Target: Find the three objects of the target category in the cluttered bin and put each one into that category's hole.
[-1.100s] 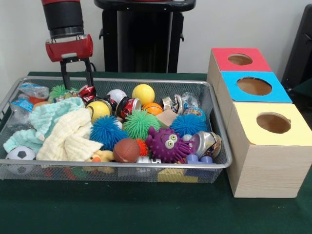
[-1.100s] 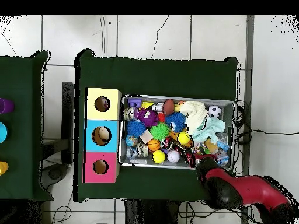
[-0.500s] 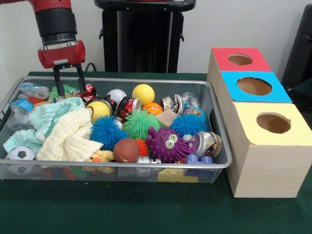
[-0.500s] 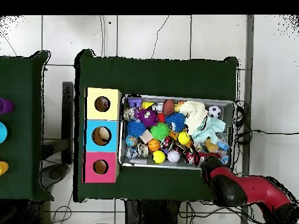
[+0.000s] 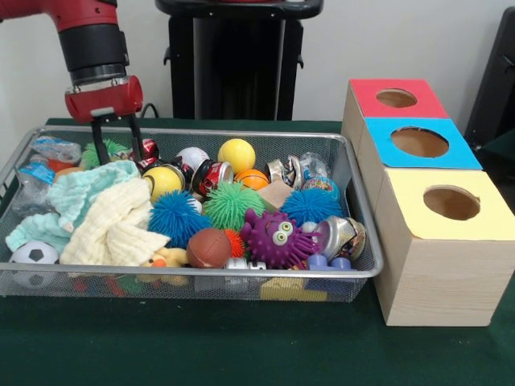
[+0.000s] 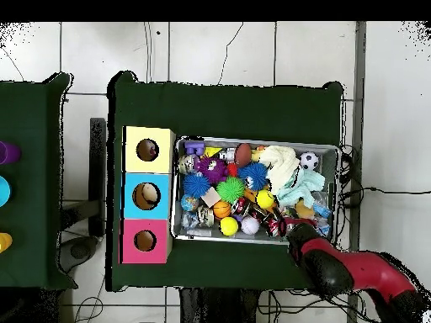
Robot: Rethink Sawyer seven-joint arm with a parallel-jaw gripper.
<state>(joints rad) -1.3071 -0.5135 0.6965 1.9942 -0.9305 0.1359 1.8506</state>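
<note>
Under the gripper [image 5: 117,157], at the mesh bin's [image 5: 241,133] back-left corner in the front view, sits a green spiky ball [image 5: 113,148]. A crushed red can [image 5: 148,149] lies just beside it on the right. The target category isn't given, so which one is wanted is a guess. My read is the search-and-pick step, lined up on the ball.

The gripper is spread wide with nothing held. Its two black fingers [image 5: 99,145] hang down into the bin, one on each side of the ball, tips about level with it.

To do it well:
- Come straight down and keep the ball centred between the fingers.
- The right finger is close to the red can, so don't let it catch the can's edge and drag it.
- Close slowly. The soft spikes will likely squash and slip, so go for the core.
- If the can is the target, shift right first.
- Lift clear of the rim before you cross to the boxes.

Heading and long axis: the ball is round, so it has neither and any approach angle works. The can looks tilted, leaning against its neighbours, but it is too hidden to call its long axis.

Further out, a mint cloth [image 5: 84,189] is bunched just in front of the ball, over a yellow cloth [image 5: 113,225]. A plastic bottle [image 5: 55,149] lies to the left and a yellow ball [image 5: 163,181] sits front-right of the can. The red box [image 5: 370,92], blue box [image 5: 463,157] and yellow box [image 5: 483,201] stand side by side to the right of the bin, each with a hole on top.
</note>
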